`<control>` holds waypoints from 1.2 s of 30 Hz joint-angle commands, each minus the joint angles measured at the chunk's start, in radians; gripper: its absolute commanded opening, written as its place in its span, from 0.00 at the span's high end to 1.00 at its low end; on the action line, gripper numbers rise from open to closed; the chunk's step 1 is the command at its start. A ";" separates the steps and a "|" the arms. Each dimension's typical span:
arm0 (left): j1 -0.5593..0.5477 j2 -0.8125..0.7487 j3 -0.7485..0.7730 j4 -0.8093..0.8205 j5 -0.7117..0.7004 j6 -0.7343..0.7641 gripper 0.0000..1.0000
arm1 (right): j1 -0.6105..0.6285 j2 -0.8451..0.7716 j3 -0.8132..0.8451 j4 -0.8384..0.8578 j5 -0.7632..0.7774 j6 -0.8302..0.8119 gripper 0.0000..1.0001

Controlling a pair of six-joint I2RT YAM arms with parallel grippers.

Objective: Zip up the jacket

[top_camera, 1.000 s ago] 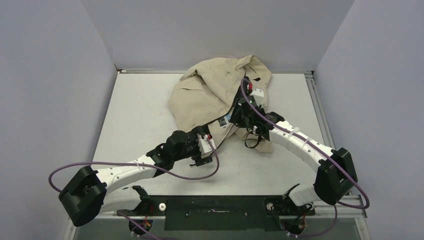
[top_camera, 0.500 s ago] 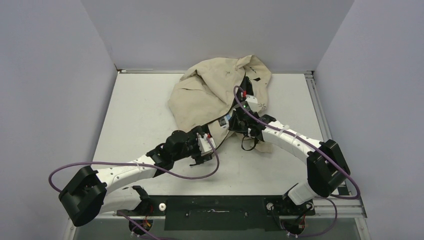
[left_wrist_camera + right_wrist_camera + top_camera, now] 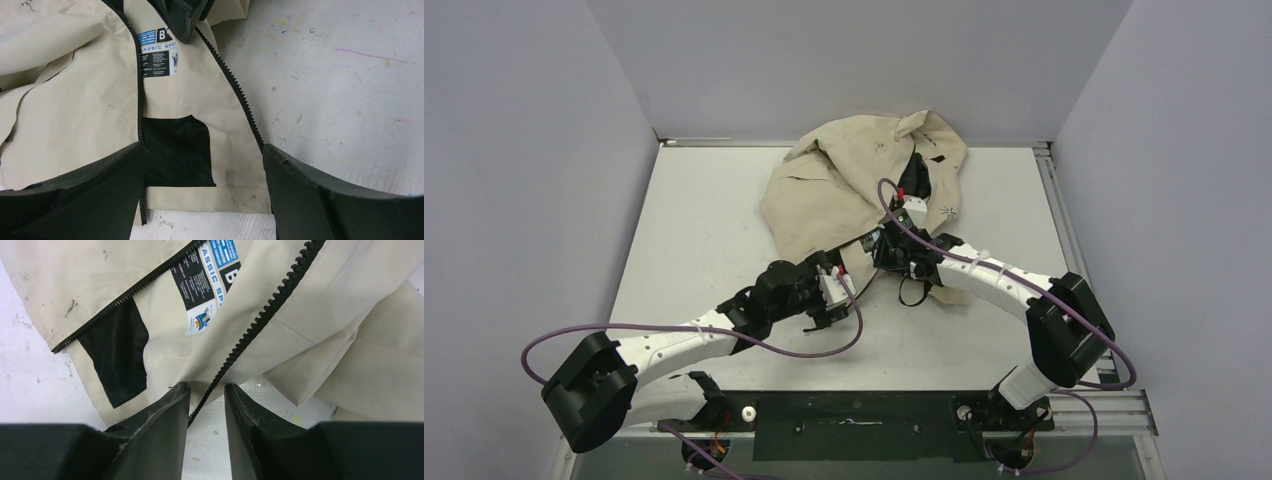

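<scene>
The beige jacket [image 3: 834,185] lies crumpled at the back middle of the table, its lower front open towards me. My left gripper [image 3: 839,290] hovers at the hem, open wide; in the left wrist view [image 3: 204,150] the black mesh lining [image 3: 175,150] and both zipper edges [image 3: 140,100] [image 3: 240,95] lie between its fingers. The blue-white label [image 3: 157,52] sits just beyond. My right gripper [image 3: 886,248] is over the zipper edge by the label; in the right wrist view [image 3: 207,387] its jaws stand narrowly apart, with one zipper edge [image 3: 260,320] running down into the gap.
Grey walls enclose the white table [image 3: 704,230] on three sides, and a metal rail [image 3: 1064,230] runs along the right edge. A thin black cord loop [image 3: 911,295] hangs by the right wrist. Purple cables arc from both arms.
My right arm has swung left and nearer along the jacket's front to beside the label, and its jaws have narrowed. The left arm has stayed put.
</scene>
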 commanded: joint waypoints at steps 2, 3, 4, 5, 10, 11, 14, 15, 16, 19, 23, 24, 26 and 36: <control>-0.005 -0.017 0.012 0.054 -0.009 -0.016 0.17 | 0.008 -0.002 0.000 0.023 0.013 0.018 0.72; -0.005 -0.017 0.013 0.055 -0.008 -0.018 0.17 | 0.008 -0.006 0.000 0.017 0.017 0.020 0.75; -0.005 -0.017 0.013 0.057 -0.008 -0.020 0.17 | 0.010 -0.012 0.001 0.012 0.022 0.020 0.77; -0.005 -0.017 0.014 0.057 -0.005 -0.022 0.17 | 0.013 -0.020 0.000 0.007 0.027 0.021 0.80; -0.027 -0.008 0.022 0.059 0.009 -0.029 0.16 | 0.017 -0.048 0.005 0.000 0.023 0.024 0.95; -0.035 -0.005 0.023 0.061 0.009 -0.033 0.16 | 0.020 -0.051 0.013 0.003 0.020 0.024 0.95; -0.062 0.009 0.027 0.076 -0.012 -0.047 0.14 | 0.032 -0.057 0.052 -0.003 0.012 0.025 0.95; -0.070 0.015 0.028 0.081 -0.027 -0.052 0.13 | 0.034 -0.055 0.072 -0.008 0.008 0.027 0.95; -0.079 0.020 0.030 0.088 -0.037 -0.060 0.12 | 0.038 -0.056 0.092 -0.016 0.008 0.027 0.95; -0.099 0.039 0.036 0.111 -0.101 -0.093 0.11 | 0.047 -0.056 0.144 -0.038 0.012 0.034 0.95; -0.115 0.069 0.033 0.146 -0.222 -0.130 0.15 | 0.051 -0.064 0.185 -0.046 0.003 0.053 0.95; -0.117 0.074 0.029 0.157 -0.245 -0.130 0.19 | 0.052 -0.067 0.188 -0.043 0.000 0.059 0.95; -0.119 0.084 0.020 0.172 -0.277 -0.118 0.26 | 0.053 -0.076 0.188 -0.040 -0.001 0.068 0.95; -0.143 0.147 0.038 0.176 -0.359 -0.038 0.49 | 0.053 -0.086 0.212 -0.047 -0.011 0.081 0.95</control>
